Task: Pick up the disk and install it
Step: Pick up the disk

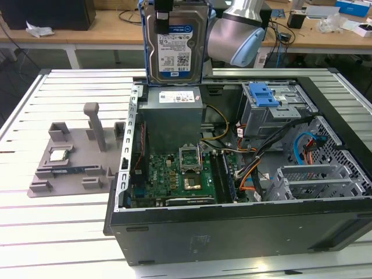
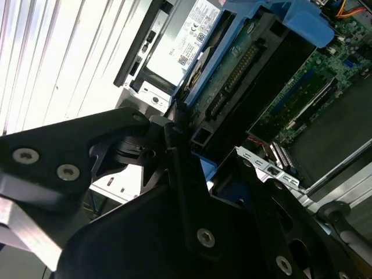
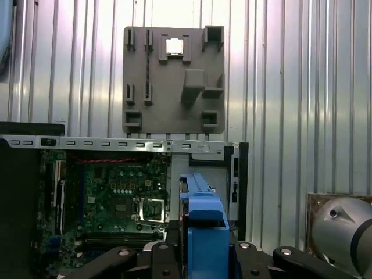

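Silver disk (image 1: 174, 43) with its blue rails hung upright above the open computer case (image 1: 232, 232), right over the power supply (image 1: 172, 113). The gripper (image 1: 164, 10) had its jaws clamped on the top edge. Looked like mid-carry to me: picked up, not installed. Seating it would call for lining the rails up with the drive cage (image 1: 273, 110), I reckon. The exterior view gave the label face. The first wrist view gave the motherboard (image 3: 110, 195) below and the grey fixture plate (image 3: 168, 104).

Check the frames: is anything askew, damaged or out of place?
Nothing stands out. The disk hangs upright in the tool above the open computer case; the chip lies flat in the grey fixture.
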Action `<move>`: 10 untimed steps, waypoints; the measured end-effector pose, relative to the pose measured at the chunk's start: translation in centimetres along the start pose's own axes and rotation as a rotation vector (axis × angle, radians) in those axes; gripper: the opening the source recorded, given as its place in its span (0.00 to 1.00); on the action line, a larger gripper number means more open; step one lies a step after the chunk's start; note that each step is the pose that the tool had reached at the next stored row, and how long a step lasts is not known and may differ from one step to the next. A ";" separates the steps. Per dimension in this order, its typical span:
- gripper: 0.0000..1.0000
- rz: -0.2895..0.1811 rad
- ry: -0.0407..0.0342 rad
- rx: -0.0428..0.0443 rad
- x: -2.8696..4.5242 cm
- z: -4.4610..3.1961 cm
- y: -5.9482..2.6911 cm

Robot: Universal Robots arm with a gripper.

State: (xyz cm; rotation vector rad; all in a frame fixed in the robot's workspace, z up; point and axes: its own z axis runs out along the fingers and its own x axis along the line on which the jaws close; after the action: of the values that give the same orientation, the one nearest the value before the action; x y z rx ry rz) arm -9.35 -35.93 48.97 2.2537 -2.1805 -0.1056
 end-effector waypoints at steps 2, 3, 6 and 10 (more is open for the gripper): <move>0.37 0.000 0.0000 0.0001 0.23 -0.01 0.00; 0.37 0.000 0.0000 0.0001 0.48 -0.02 0.01; 0.37 0.000 0.0000 0.0000 1.00 -0.04 0.01; 0.37 0.000 -0.0001 0.0000 1.76 -0.07 0.02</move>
State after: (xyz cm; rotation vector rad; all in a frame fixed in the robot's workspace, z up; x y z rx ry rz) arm -9.32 -37.69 48.96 2.2538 -2.1805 -0.1056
